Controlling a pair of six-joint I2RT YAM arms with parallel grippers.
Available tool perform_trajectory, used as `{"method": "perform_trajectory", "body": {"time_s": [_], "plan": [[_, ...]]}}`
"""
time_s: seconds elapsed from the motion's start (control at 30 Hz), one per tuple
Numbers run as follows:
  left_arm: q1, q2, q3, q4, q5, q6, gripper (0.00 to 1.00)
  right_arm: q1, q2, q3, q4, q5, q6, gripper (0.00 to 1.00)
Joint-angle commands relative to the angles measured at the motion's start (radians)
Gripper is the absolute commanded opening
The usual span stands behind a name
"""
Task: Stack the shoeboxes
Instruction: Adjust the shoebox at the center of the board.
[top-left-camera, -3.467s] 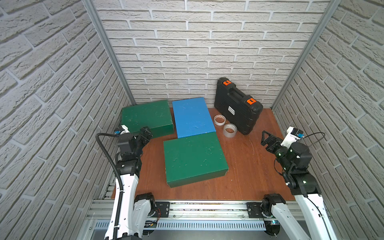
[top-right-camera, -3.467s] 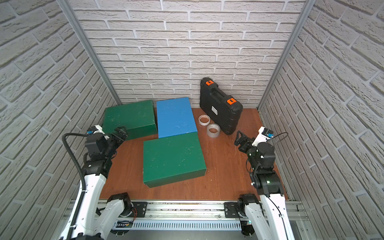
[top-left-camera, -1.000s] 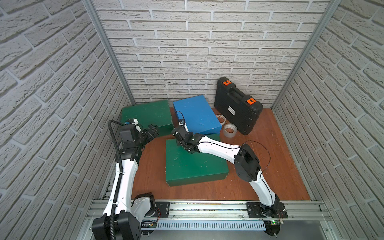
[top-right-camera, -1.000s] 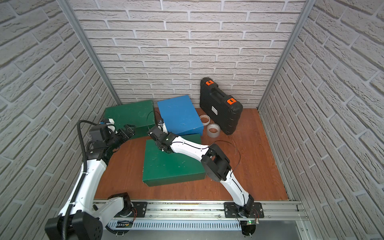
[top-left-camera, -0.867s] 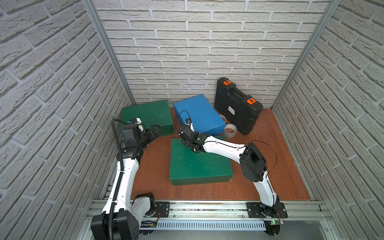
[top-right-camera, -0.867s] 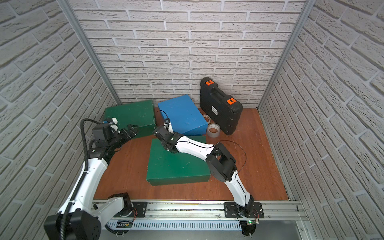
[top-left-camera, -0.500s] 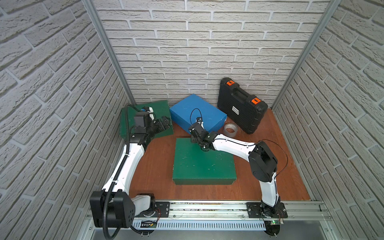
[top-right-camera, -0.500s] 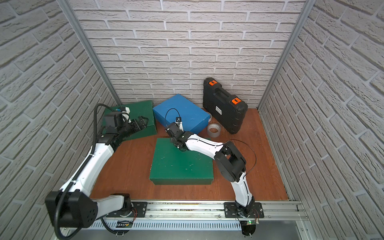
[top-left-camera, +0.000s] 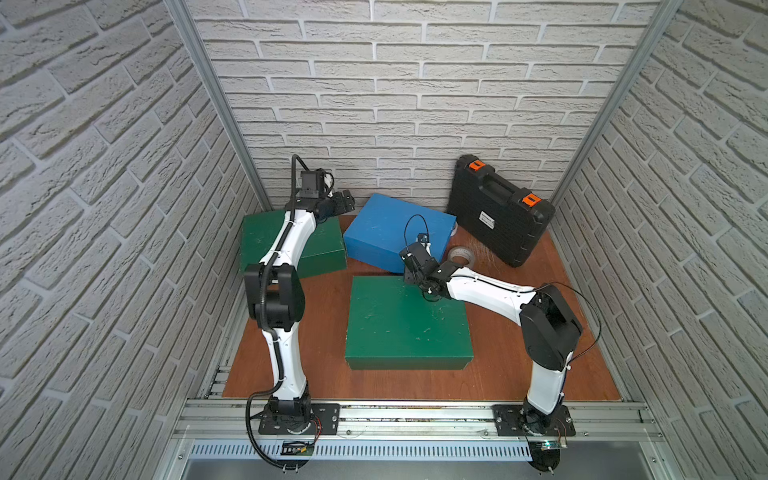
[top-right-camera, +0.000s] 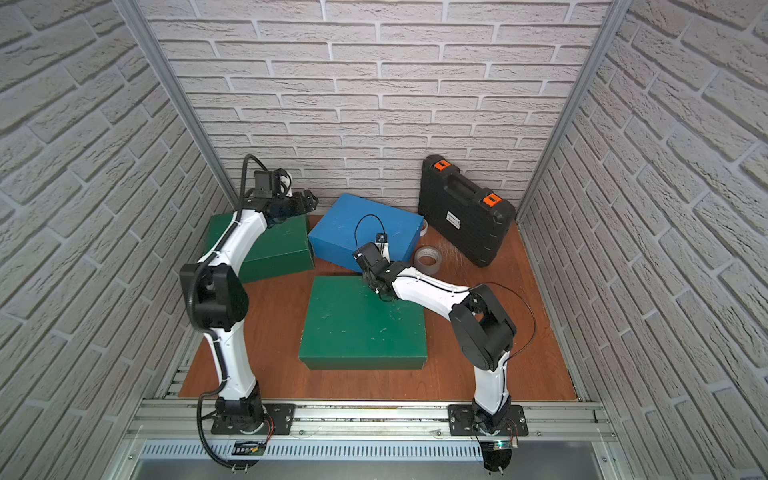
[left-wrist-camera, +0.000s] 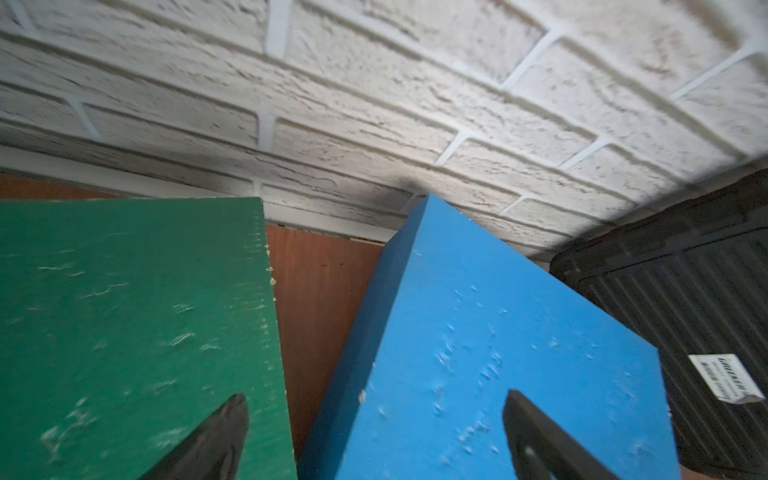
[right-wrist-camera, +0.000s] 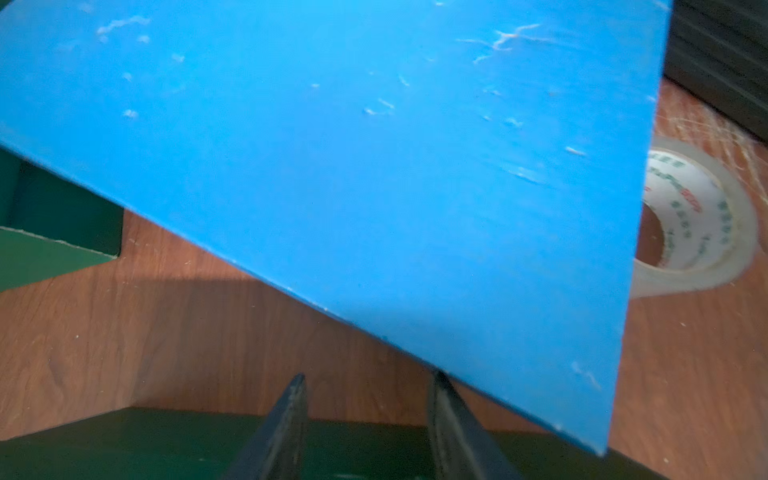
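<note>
Left claw (top-left-camera: 346, 201), seen in both top views, hangs at upper left of centre with its jaws spread wide and empty. It is above the far corner of the far green shoebox (top-left-camera: 257, 235) and just beside the blue shoebox (top-left-camera: 395, 226). Right claw (top-left-camera: 410, 268) sits at centre frame over the far edge of the near green shoebox (top-left-camera: 407, 320), close to the blue shoebox's near corner. All three shoeboxes lie on the brown desk (top-left-camera: 324, 299), none on top of another. The blue one is turned at an angle at centre back. A black tool case (top-left-camera: 498, 212) with orange latches sits at upper right by the brick wall (top-left-camera: 374, 104). A tape roll (top-left-camera: 461, 254) lies between the case and the blue shoebox.

Left wrist view: two dark fingertips (left-wrist-camera: 226, 428) stand far apart at the bottom edge. One is over the far green shoebox (left-wrist-camera: 124, 311), the other over the blue shoebox (left-wrist-camera: 498, 332). A strip of bare desk shows between the two boxes.

Right wrist view: two fingertips (right-wrist-camera: 286, 415) rise from the bottom edge with a clear gap and nothing between them, over the near green shoebox's dark lid. The blue shoebox (right-wrist-camera: 332, 145) fills the upper frame. Its edge comes down beside one fingertip; I cannot tell whether they touch. The tape roll (right-wrist-camera: 698, 216) peeks out at the right edge.
</note>
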Motion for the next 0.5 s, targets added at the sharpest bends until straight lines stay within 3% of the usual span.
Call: {"method": "perform_trajectory", "body": {"time_s": [0.0, 0.2, 0.47], "plan": [[-0.007, 0.078, 0.117, -0.085, 0.049, 0.03, 0.96, -0.035, -0.071, -0.017, 0.034, 0.039, -0.014, 0.56], [-0.03, 0.212, 0.283, -0.118, 0.071, 0.069, 0.98, -0.085, -0.105, -0.036, 0.054, 0.012, 0.002, 0.71], [-0.033, 0.286, 0.334, -0.128, 0.1, 0.057, 0.98, -0.143, -0.094, -0.03, 0.048, -0.009, 0.017, 0.85]]}}
